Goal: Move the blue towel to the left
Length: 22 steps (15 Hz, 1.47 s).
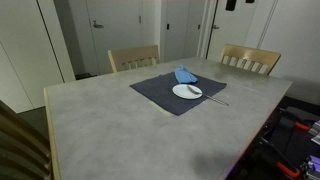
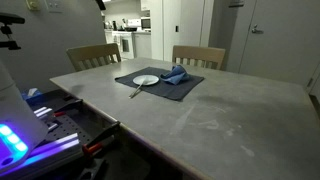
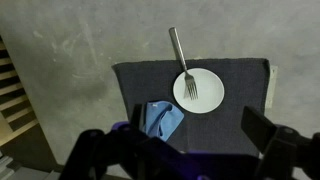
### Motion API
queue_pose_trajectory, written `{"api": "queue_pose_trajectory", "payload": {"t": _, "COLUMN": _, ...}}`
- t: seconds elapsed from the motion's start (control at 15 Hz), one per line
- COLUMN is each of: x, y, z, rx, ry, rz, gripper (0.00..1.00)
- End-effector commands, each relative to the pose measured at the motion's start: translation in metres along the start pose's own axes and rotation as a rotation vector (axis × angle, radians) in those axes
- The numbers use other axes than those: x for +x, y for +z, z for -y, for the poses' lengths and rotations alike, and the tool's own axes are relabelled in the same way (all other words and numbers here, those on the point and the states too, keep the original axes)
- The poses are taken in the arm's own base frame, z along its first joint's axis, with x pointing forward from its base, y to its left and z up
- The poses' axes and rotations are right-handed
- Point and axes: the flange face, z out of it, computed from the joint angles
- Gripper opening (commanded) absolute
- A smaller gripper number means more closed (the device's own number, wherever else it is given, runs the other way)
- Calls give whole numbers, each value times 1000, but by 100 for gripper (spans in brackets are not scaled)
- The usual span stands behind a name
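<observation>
The blue towel [image 3: 162,120] lies crumpled on a dark grey placemat [image 3: 235,110], next to a white plate [image 3: 198,88] with a fork [image 3: 183,60] resting across its rim. The towel also shows in both exterior views [image 1: 185,74] [image 2: 176,74], at the placemat's far side beside the plate [image 1: 187,91] [image 2: 146,80]. My gripper [image 3: 185,150] is open and empty. It hangs high above the placemat, with its fingers wide apart on either side of the towel and plate.
The placemat lies on a grey stone-look table [image 1: 110,130] [image 2: 230,120]. Two wooden chairs [image 1: 133,58] [image 1: 250,60] stand at the far edge. A chair back [image 3: 15,95] shows beside the table in the wrist view. Equipment with cables [image 2: 40,125] sits at a table end.
</observation>
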Motion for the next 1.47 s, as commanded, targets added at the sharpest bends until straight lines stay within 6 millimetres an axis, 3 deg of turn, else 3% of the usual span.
{"api": "queue_pose_trajectory", "payload": {"t": 0.0, "x": 0, "y": 0, "z": 0, "rx": 0, "ry": 0, "rz": 1, "gripper": 100}}
{"api": "queue_pose_trajectory", "payload": {"t": 0.33, "x": -7, "y": 1, "z": 6, "rx": -5, "ry": -28, "rz": -8, "gripper": 100}}
{"api": "queue_pose_trajectory", "payload": {"t": 0.67, "x": 1, "y": 13, "z": 4, "rx": 1, "ry": -99, "rz": -32, "gripper": 100}}
{"api": "queue_pose_trajectory", "payload": {"t": 1.07, "x": 18, "y": 62, "z": -23, "rx": 77, "ry": -176, "rz": -74, "gripper": 100}}
{"api": "queue_pose_trajectory", "payload": {"t": 1.4, "x": 49, "y": 113, "z": -43, "rx": 174, "ry": -243, "rz": -101, "gripper": 100}}
